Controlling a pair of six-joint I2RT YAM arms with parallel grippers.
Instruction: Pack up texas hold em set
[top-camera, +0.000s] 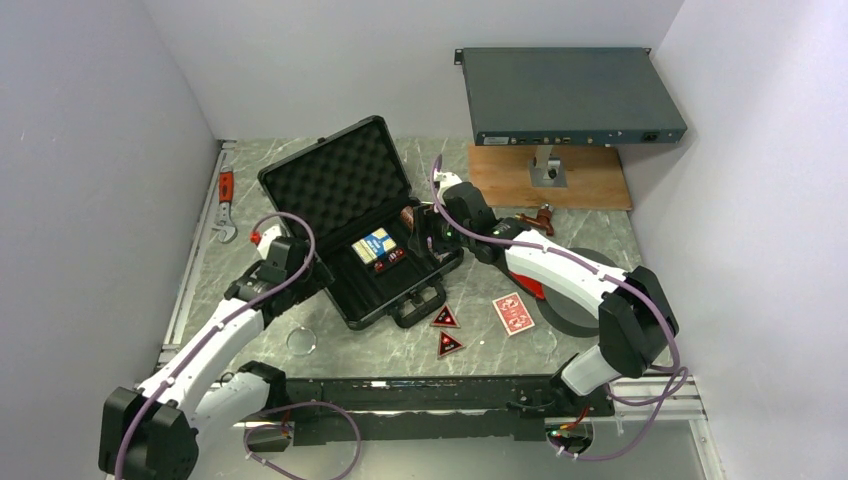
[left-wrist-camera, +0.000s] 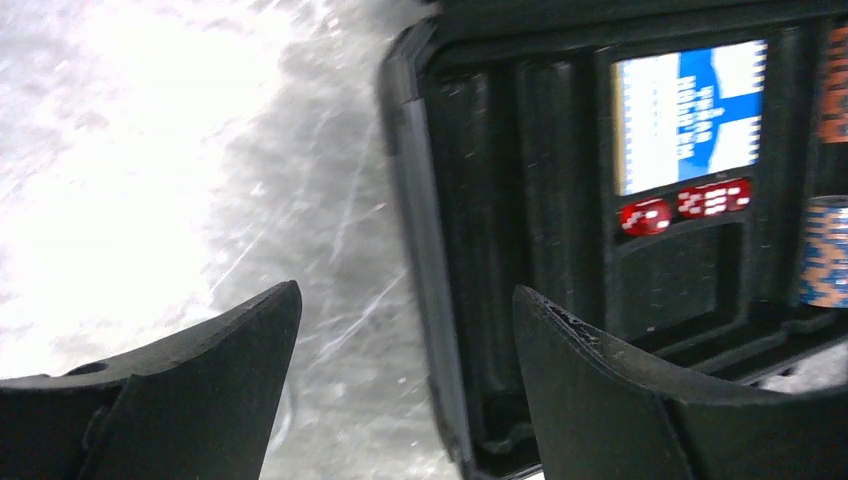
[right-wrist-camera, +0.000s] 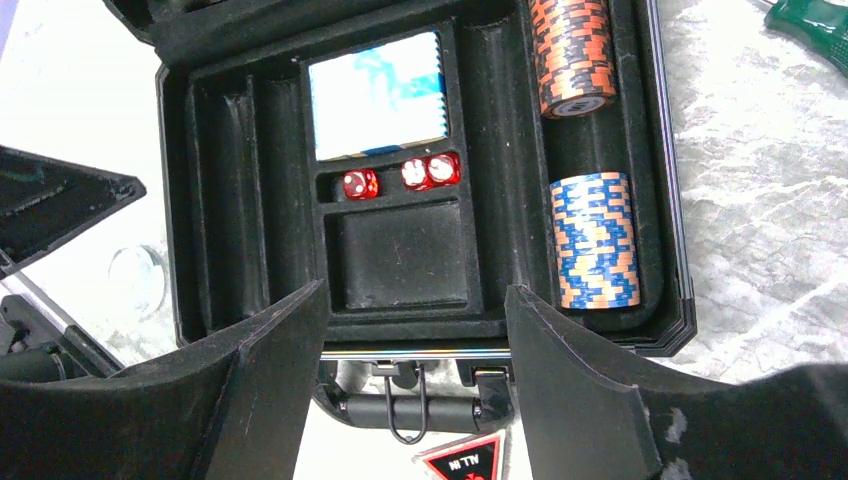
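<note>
The black briefcase (top-camera: 335, 185) lies open, its egg-crate foam lid leaning back. Its tray holds a blue card deck (right-wrist-camera: 378, 95), red dice (right-wrist-camera: 400, 178), an orange-black chip roll (right-wrist-camera: 572, 50) and a blue-orange chip roll (right-wrist-camera: 596, 240). The red card deck (top-camera: 513, 313) and two red-black triangular tokens (top-camera: 445, 318) lie on the table in front of the handle (top-camera: 420, 300). My left gripper (left-wrist-camera: 405, 300) is open and empty, straddling the case's left edge. My right gripper (right-wrist-camera: 415, 290) is open and empty above the tray's front rim.
A grey rack-mount box (top-camera: 570, 95) stands on a post over a wooden board (top-camera: 590, 180) at the back right. A black round disc (top-camera: 585, 300) lies under the right arm. A wrench (top-camera: 225, 205) lies at the far left. A small clear disc (top-camera: 300, 341) lies near the left arm.
</note>
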